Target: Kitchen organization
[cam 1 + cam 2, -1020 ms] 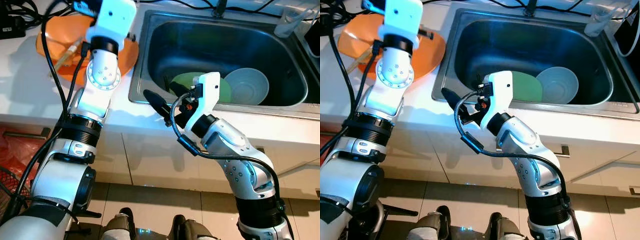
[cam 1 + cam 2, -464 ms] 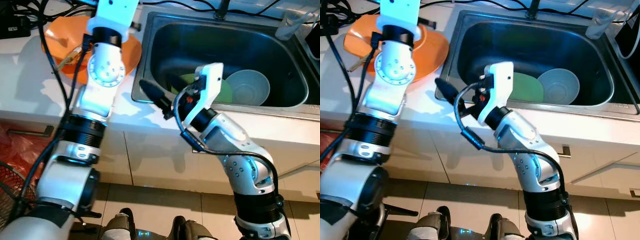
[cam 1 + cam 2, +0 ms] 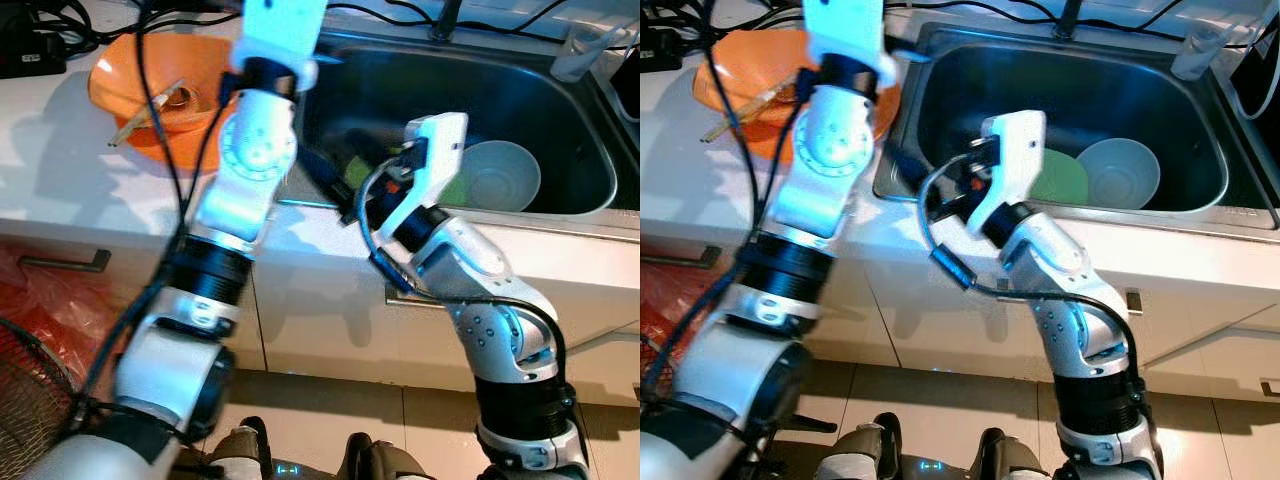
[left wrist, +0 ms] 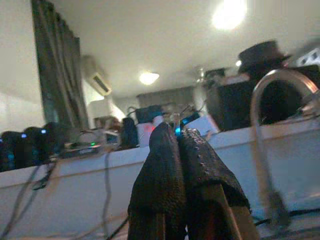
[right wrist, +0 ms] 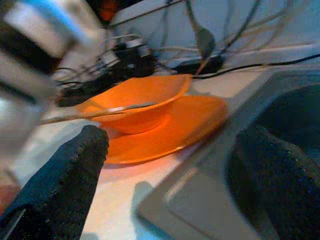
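- Steel sink (image 3: 560, 205): I see a pale bowl (image 3: 500, 175) beside a green plate (image 3: 1058, 178) inside.
- Orange plate (image 5: 192, 125) on the counter, orange bowl (image 3: 150, 85) on it, chopsticks (image 3: 148, 108) across the bowl.
- Right gripper (image 5: 175, 165) spread wide at the sink's left rim, empty.
- Left gripper (image 4: 179, 165) raised, fingers pressed together, empty.

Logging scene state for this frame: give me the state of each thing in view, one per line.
Left pincer: shut, empty, raised above the counter.
Right pincer: open, empty, at the sink's front-left edge.
Orange bowl: upright on the orange plate, chopsticks resting in it.
Green plate: lying in the sink.
Pale bowl: upright in the sink, beside the green plate.
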`<state>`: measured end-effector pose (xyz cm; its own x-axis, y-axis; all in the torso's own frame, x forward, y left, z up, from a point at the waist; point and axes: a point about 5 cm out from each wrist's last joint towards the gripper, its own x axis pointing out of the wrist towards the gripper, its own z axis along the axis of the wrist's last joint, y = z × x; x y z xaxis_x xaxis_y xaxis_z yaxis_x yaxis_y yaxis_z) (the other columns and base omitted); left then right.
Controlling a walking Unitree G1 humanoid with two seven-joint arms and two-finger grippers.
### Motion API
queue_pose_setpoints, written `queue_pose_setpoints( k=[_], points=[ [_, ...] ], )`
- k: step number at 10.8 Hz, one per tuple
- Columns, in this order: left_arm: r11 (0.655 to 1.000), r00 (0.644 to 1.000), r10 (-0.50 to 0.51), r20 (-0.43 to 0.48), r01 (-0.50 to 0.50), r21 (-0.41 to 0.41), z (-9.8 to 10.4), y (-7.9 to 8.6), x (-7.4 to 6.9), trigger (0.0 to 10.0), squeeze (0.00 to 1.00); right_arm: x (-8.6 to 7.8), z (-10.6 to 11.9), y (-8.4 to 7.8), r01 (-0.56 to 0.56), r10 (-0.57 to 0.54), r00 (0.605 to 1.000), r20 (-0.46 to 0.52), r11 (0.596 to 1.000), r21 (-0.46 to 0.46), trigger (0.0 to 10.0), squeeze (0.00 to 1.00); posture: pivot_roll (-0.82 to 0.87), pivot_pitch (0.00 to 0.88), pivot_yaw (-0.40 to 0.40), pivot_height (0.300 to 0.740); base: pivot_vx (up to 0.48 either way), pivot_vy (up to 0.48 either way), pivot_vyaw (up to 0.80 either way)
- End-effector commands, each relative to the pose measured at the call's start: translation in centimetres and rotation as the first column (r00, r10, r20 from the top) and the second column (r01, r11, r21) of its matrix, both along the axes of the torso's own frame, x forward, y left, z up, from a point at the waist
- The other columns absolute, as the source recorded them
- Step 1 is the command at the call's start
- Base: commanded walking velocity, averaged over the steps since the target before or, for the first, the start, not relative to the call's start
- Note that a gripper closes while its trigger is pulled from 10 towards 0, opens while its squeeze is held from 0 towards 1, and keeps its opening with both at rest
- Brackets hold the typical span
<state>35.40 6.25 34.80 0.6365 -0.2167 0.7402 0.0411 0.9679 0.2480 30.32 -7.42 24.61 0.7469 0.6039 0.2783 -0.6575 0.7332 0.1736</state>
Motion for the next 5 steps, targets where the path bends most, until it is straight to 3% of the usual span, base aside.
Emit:
queue_pose_setpoints(
  k=[1, 2, 4, 5],
  points=[
    [0.997, 0.998, -0.067, 0.002, 0.067, -0.035, 0.7, -0.5, -0.5, 0.0, 0.0, 0.5, 0.2, -0.9, 0.069, -0.069, 0.997, 0.014, 0.998, -0.005, 10.0, 0.0, -0.02, 0.154, -0.041, 0.74, 0.0, 0.0, 0.0],
    [0.99, 0.993, -0.098, -0.064, 0.091, -0.107, 0.1, -0.4, 0.0, 0.0, 0.0, 0.9, 0.0, -1.6, 0.121, -0.12, 0.993, 0.023, 0.992, -0.032, 10.0, 0.0, -0.03, 0.153, -0.041, 0.74, 0.0, 0.0, 0.0],
    [0.972, 0.976, -0.177, -0.13, 0.153, -0.176, -0.5, -0.4, 0.3, 0.0, 0.0, 1.5, -0.6, -2.8, 0.196, -0.194, 0.981, 0.025, 0.978, -0.072, 10.0, 0.0, -0.02, 0.154, -0.039, 0.74, 0.0, 0.0, 0.0],
    [0.955, 0.956, -0.241, -0.169, 0.203, -0.216, -0.8, -0.7, 0.4, 0.0, 0.0, 2.1, -0.8, -3.8, 0.257, -0.255, 0.966, 0.028, 0.963, -0.087, 10.0, 0.62, -0.02, 0.155, -0.037, 0.74, 0.0, 0.0, 0.0]
  ],
)
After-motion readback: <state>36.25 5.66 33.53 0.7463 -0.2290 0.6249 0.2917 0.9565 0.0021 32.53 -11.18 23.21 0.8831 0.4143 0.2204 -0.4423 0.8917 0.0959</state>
